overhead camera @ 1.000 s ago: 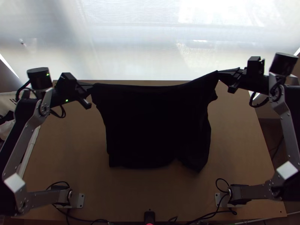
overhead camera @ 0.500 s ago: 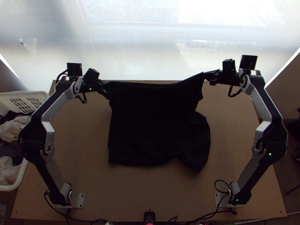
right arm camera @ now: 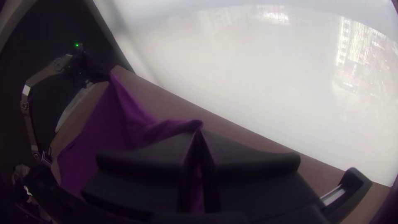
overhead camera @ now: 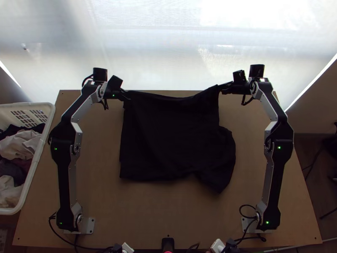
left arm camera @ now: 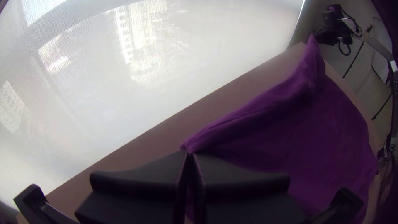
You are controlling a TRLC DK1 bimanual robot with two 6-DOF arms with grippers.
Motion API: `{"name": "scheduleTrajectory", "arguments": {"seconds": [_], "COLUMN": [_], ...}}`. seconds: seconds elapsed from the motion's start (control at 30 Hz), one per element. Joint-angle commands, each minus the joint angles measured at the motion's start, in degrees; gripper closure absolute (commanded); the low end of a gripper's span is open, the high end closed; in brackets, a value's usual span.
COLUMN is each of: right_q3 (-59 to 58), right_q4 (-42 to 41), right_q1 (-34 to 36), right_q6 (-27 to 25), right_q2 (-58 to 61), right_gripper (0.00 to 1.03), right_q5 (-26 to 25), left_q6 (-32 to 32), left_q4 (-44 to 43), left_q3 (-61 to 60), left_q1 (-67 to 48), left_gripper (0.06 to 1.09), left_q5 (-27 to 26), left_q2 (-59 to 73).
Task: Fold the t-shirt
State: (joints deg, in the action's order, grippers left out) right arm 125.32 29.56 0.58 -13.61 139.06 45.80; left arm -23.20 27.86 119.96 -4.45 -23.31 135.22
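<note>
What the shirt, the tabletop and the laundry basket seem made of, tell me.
The shirt: soft, matt fabric, perhaps cotton or a blend, since its far edge sags and creases softly.
The tabletop: probably wood or wood board with a flat finish, going by its even brown surface.
The laundry basket: likely moulded plastic, white and smooth, with a rounded rim and slotted wall.

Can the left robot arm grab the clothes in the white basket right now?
Probably not: its gripper is shut on a corner of the shirt, so it's busy. The basket does stand close to that arm, beside the table.
</note>
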Motion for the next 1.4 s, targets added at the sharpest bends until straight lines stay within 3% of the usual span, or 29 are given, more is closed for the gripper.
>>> {"name": "scheduleTrajectory", "arguments": {"seconds": [0.0, 0.13, 0.27, 0.57, 0.9, 1.2, 1.37], "right_q3": [5.8, 3.9, 5.2, 5.2, 4.9, 6.6, 7.0], "right_q4": [1.6, 1.8, 1.7, 1.8, 1.8, 0.9, 0.6], "right_q1": [-0.8, -1.7, -1.9, -0.8, -2.9, -3.7, -5.5], "right_q6": [-0.4, -1.3, -2.4, -2.1, -3.4, -2.7, -1.9], "right_q2": [5.8, 0.9, 1.7, 1.9, 2.8, 3.5, 4.5], "right_gripper": [1.00, 1.00, 1.00, 1.00, 1.00, 1.00, 1.00], "right_q5": [-2.5, -3.1, -6.3, -6.9, -11.5, -13.8, -14.3], "left_q6": [-0.9, -1.7, -4.1, -10.3, -17.5, -17.8, -16.9], "left_q4": [5.5, 6.2, 6.1, 9.1, 9.1, 4.0, 5.5], "left_q3": [7.1, 6.9, 7.0, 6.8, 6.5, 8.0, 7.5], "left_q1": [-0.8, -0.3, 0.9, 3.9, 4.5, 6.7, 4.5], "left_gripper": [1.05, 1.05, 1.05, 1.05, 1.05, 1.05, 1.05], "left_q5": [1.7, 1.8, 4.2, 5.9, 10.0, 12.0, 11.9], "left_q2": [2.9, 0.8, -0.2, -0.7, 0.7, 1.5, 1.5]}}
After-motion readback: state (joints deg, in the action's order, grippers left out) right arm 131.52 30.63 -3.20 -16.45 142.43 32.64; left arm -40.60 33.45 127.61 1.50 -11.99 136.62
